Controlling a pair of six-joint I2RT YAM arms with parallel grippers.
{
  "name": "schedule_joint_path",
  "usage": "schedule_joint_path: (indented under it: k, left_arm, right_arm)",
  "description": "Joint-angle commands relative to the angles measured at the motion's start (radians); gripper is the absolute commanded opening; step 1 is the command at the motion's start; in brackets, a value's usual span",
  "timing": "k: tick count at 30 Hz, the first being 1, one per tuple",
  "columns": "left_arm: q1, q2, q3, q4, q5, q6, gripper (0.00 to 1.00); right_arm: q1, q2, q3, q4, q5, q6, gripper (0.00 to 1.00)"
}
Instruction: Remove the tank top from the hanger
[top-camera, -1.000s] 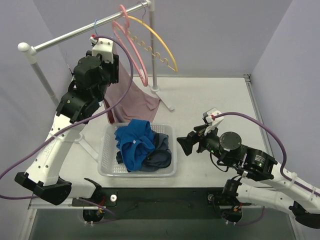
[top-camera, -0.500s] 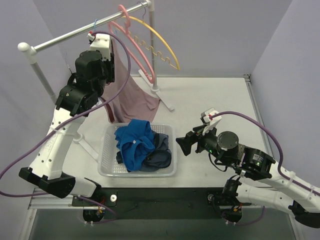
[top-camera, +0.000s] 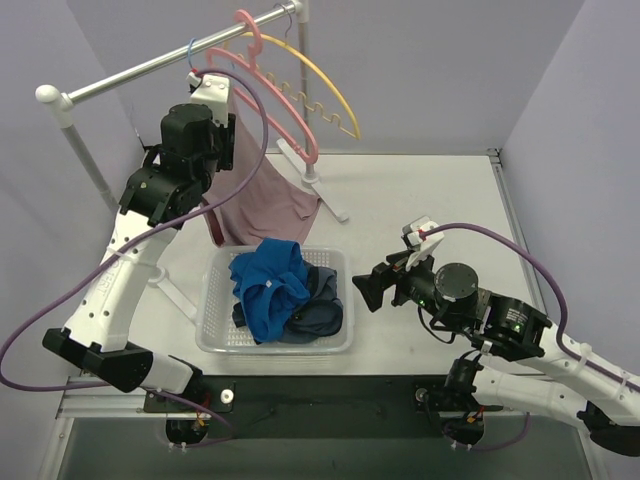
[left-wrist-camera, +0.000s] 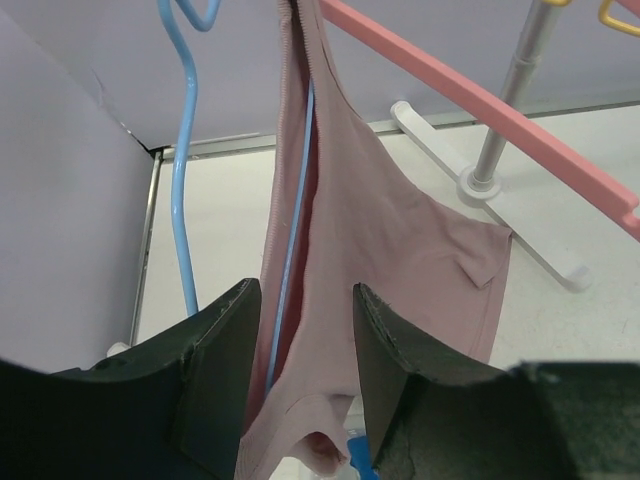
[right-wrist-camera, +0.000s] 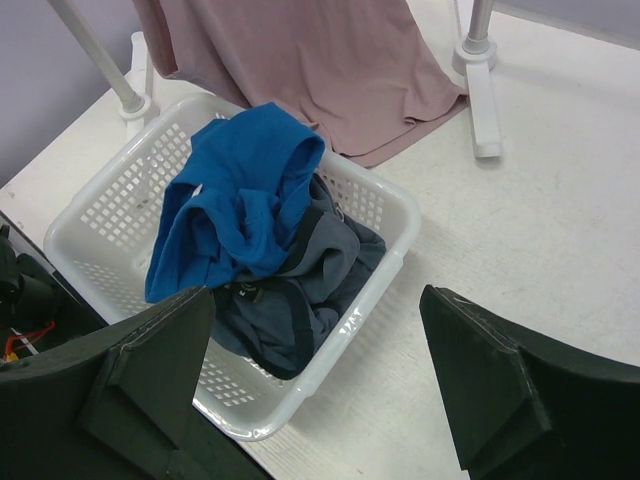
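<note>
Upper left of the overhead frame, the left gripper (left-wrist-camera: 305, 295) straddles the pink tank top (top-camera: 265, 195) hanging on its blue hanger (left-wrist-camera: 187, 200); whether it pinches is unclear. Catching the wire too could drag the hanger off the rail (top-camera: 130, 73).

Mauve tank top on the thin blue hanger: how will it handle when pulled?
The mauve fabric tank top is likely floppy and light: it drapes in folds. It may snag on the thin blue hanger threaded inside.

Three hangers (left-wrist-camera: 480, 102), one tank top (top-camera: 265, 195), one basket (top-camera: 215, 300), two garments (top-camera: 268, 290), two pincers (left-wrist-camera: 305, 295).
</note>
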Motion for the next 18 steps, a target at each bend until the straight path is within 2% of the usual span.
schedule_joint_path:
  k: [1, 4, 10, 18]
  left_arm:
    - [0.007, -0.038, 0.063, -0.002, -0.009, 0.025, 0.53]
    - [0.007, -0.051, 0.059, -0.001, -0.014, 0.034, 0.53]
    - [0.005, -0.092, -0.01, 0.051, 0.061, 0.054, 0.55]
    - [0.007, -0.152, -0.046, 0.088, -0.04, 0.072, 0.55]
  right_arm:
    - [0.006, 0.018, 0.006, 0.017, 0.019, 0.008, 0.88]
    - [0.006, 0.021, 0.006, 0.017, 0.019, 0.009, 0.87]
    - [0.008, 0.035, 0.012, 0.019, 0.014, 0.012, 0.87]
    - [0.006, 0.05, 0.017, 0.019, 0.011, 0.015, 0.88]
